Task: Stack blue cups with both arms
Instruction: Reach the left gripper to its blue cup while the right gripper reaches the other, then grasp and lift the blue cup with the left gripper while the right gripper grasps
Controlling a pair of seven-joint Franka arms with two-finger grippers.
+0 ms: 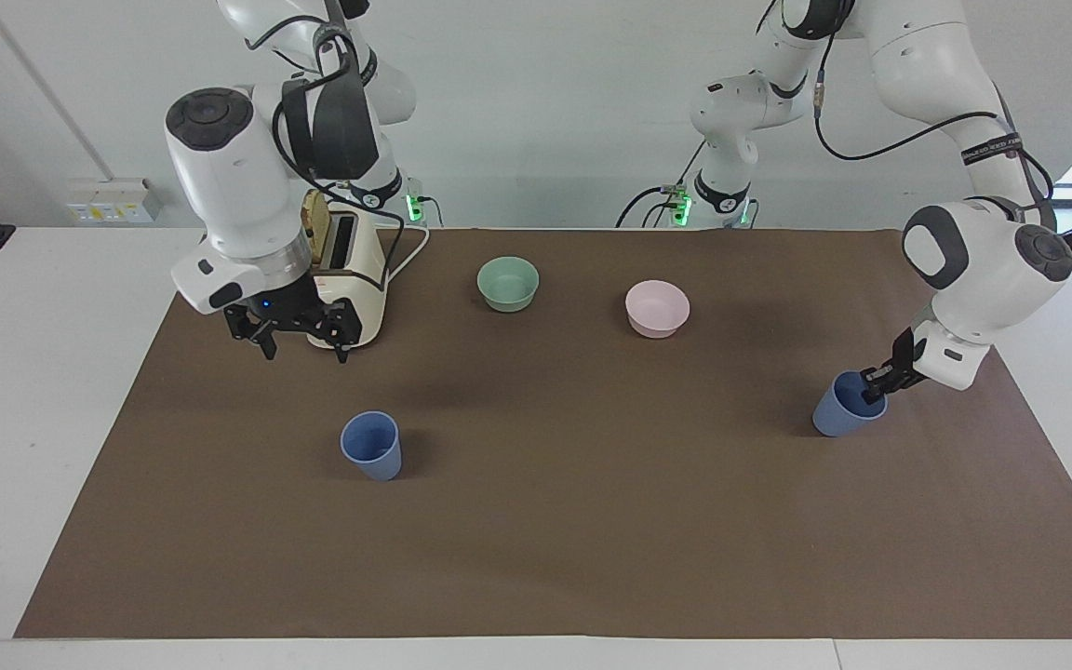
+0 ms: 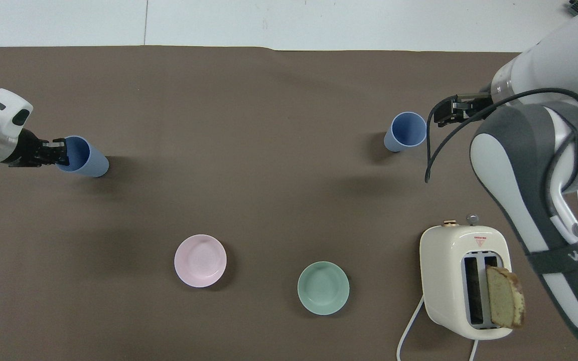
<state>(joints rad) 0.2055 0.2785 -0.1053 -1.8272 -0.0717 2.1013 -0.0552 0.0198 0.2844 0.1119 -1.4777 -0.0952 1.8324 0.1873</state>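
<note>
While both blue cups are sitting well apart on the tabletop point(image 1: 592, 558), unstacked, left hand point(image 1: 876, 383) is clenching on the rim of the upright cup point(image 1: 841, 406) at its end & right hand point(image 1: 299, 337), fingers spread, is hanging over the mat near the other cup point(image 1: 371, 445).

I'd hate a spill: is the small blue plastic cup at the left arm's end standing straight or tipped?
Straight: the small blue plastic cup stands upright, with the left tool at its rim.

Soft pastels on a brown mat point(image 1: 592, 521)

Two periwinkle-blue cups point(image 1: 372, 446) point(image 1: 845, 404), a pale green bowl point(image 1: 508, 283), a pale pink bowl point(image 1: 657, 308), a cream toaster point(image 2: 462, 281), glossy white arms point(image 1: 983, 270).
</note>
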